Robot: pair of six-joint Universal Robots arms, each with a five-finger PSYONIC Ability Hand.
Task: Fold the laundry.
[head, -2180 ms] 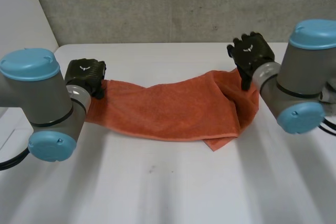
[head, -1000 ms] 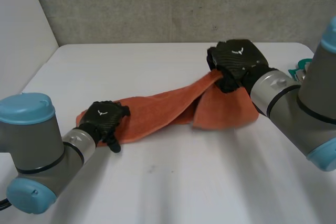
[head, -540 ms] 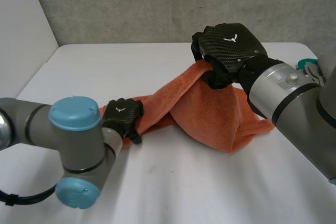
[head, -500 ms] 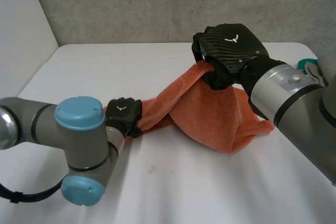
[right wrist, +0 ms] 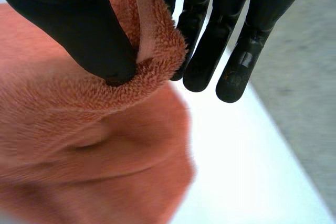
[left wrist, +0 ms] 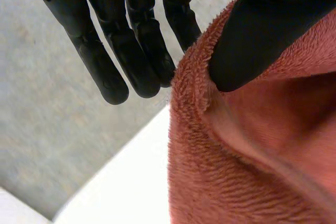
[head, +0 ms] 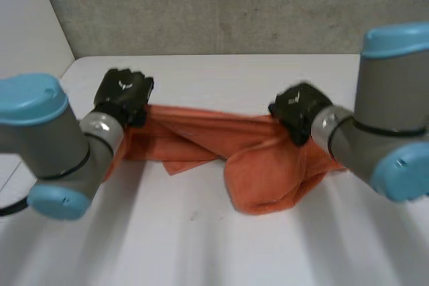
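Observation:
An orange towel (head: 221,142) hangs stretched between my two hands above the white table (head: 201,246), sagging in a bunched fold below the right one. My left hand (head: 123,95) holds the towel's left end; in the left wrist view its thumb (left wrist: 262,30) pinches the towel's (left wrist: 247,156) edge against the fingers (left wrist: 131,51). My right hand (head: 298,108) holds the right end; in the right wrist view its thumb (right wrist: 73,24) pinches a folded edge of the towel (right wrist: 79,129) against the fingers (right wrist: 220,35).
A grey concrete wall (head: 221,5) runs behind the table's far edge. Bare white tabletop lies in front of the towel.
The left hand still holds the towel's left end and has barely moved. The right hand has dropped lower and moved closer to me, so the towel now stretches out between them.

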